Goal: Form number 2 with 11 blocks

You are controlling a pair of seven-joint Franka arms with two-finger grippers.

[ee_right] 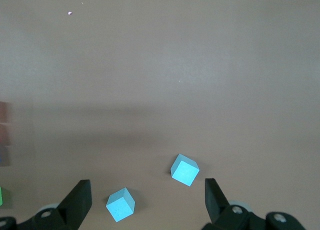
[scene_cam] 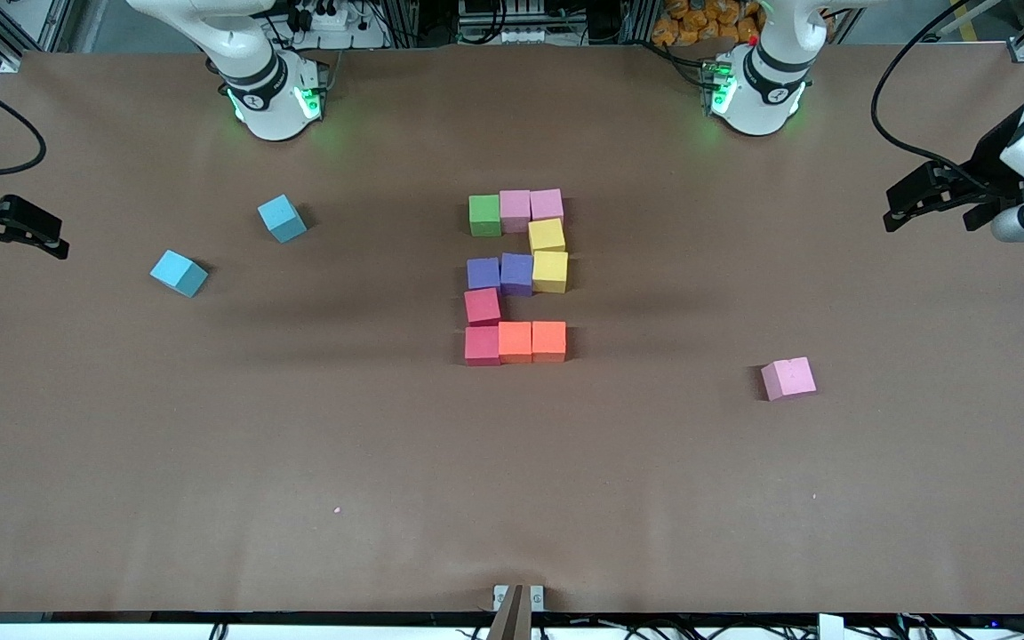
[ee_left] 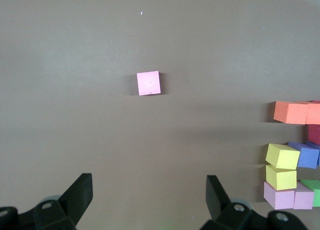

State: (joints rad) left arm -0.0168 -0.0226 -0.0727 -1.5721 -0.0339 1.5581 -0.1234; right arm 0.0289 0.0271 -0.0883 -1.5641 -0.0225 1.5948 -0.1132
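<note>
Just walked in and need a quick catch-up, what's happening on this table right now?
Nothing is being handled. The number 2 of coloured blocks stands complete mid-table. The left gripper and the right gripper wait open and empty over their own ends of the table. A spare pink cube lies toward the left arm's end, nearer the front camera than the digit; two light-blue cubes lie toward the right arm's end.

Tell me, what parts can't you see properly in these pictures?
- Number 2: the left wrist view's edge cuts it off, leaving only some cubes.
- The 2 in the right wrist view: just dim, blurred slivers at the edge.
- Right gripper: the front view's edge cuts off its arm.
- Left gripper: its arm also leaves the front view.
- Undersides of the pink cube and blue cubes: against the table.
</note>
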